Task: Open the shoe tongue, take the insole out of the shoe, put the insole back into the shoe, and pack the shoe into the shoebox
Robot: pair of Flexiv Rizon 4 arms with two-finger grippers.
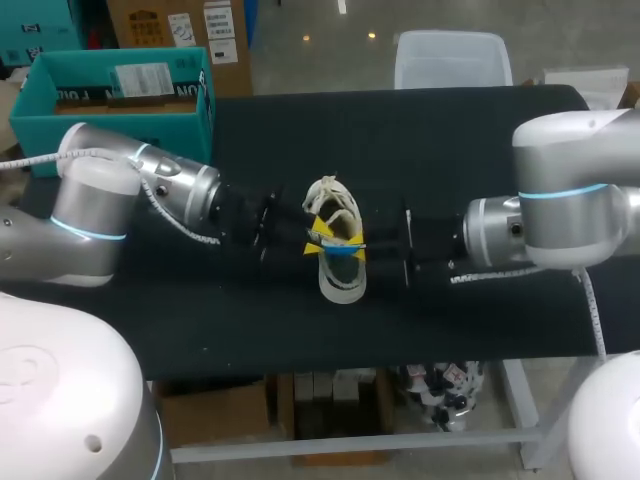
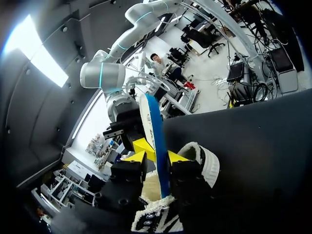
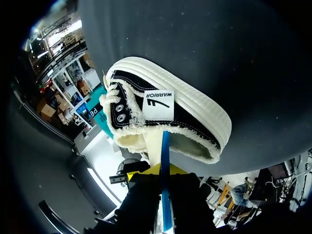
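Two arms meet over a black surface [image 1: 450, 150], the left arm [image 1: 90, 200] and the right arm [image 1: 570, 200] converging on a black canvas shoe [image 1: 340, 282] near its middle. The teal shoebox [image 1: 30, 88] stands open at the far left corner, well apart from the shoe and with no shoe in it. The white, blue-edged insole [image 2: 152, 122] stands on edge, its lower end at the shoe's mouth and the rest raised clear. The left gripper [image 2: 159, 155] is closing on the insole, one yellow tip on each side. The right gripper [image 3: 165, 173] appears closed on the same insole from the opposite side. The tongue looks opened. Whether the insole is coming out or going back in cannot be told. Packing is not yet done.
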